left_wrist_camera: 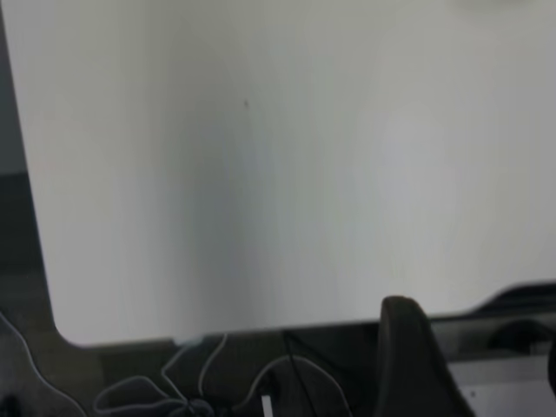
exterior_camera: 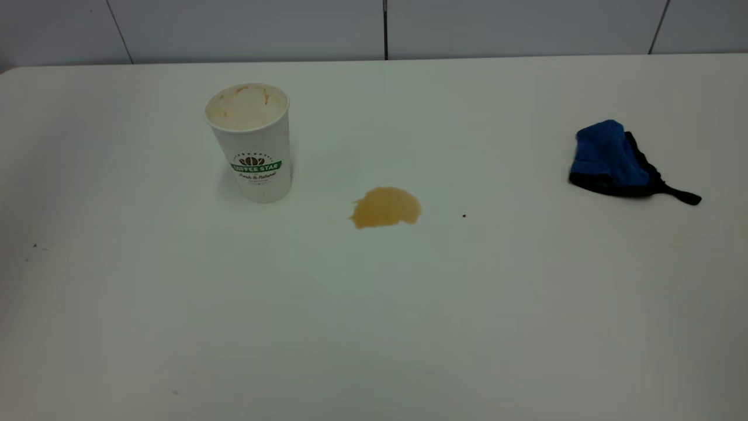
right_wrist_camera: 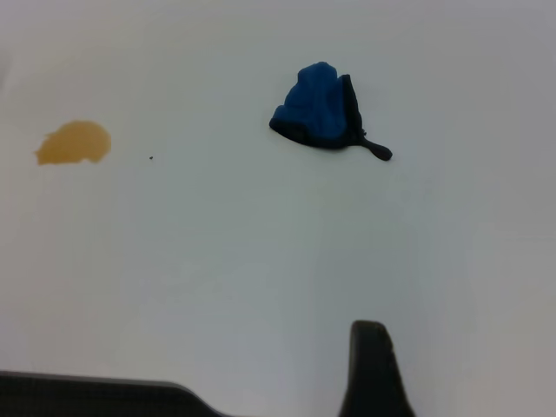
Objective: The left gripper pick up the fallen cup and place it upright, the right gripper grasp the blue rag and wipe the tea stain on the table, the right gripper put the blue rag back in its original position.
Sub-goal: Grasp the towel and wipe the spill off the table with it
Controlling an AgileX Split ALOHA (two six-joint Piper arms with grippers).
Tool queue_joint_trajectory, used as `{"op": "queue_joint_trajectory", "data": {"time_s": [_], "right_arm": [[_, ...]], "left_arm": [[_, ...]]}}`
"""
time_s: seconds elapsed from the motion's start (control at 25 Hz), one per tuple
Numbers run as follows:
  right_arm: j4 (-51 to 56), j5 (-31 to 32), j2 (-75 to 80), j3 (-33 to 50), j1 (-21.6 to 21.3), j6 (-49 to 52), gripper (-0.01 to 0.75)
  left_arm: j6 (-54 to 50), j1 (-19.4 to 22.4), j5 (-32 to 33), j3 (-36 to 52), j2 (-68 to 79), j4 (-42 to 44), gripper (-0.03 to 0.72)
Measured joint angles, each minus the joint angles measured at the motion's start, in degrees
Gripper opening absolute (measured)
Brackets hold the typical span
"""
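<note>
The white paper cup (exterior_camera: 251,143) with the green band stands upright at the back left of the table (exterior_camera: 374,327). The amber tea stain (exterior_camera: 385,207) lies to its right near the middle, and shows in the right wrist view as the tea stain (right_wrist_camera: 74,143). The blue rag (exterior_camera: 613,159) lies bunched at the far right with its black strap trailing; the blue rag (right_wrist_camera: 321,109) is well ahead of my right gripper (right_wrist_camera: 465,373). Neither gripper appears in the exterior view. My left gripper (left_wrist_camera: 480,356) hangs open over the table's edge, holding nothing. The right gripper is open and empty.
A tiny dark speck (exterior_camera: 464,216) sits right of the stain. A grey panelled wall (exterior_camera: 374,29) runs behind the table. In the left wrist view, loose cables (left_wrist_camera: 191,382) hang below the table's rounded corner.
</note>
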Motion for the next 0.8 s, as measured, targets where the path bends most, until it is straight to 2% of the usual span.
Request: {"op": "queue_joint_trajectory", "data": {"time_s": [0.24,0.36,0.56,0.8], "right_arm": [[0.00,0.00,0.00,0.00,0.00,0.00,0.553],[0.00,0.00,0.00,0.00,0.00,0.00,0.553],[0.00,0.00,0.00,0.00,0.00,0.00,0.553],[0.00,0.00,0.00,0.00,0.00,0.00,0.553]], "left_arm": [[-3.00,0.00,0.00,24.19,-23.81,-4.90,0.416],[-3.26,0.00,-0.05,31.86,-35.16,-5.02,0.416],[-3.22,0.00,-0.32,38.33,-48.08,-3.00,0.416],[-2.58,1.71,-1.91,40.93,-60.92,-2.64,0.416]]}}
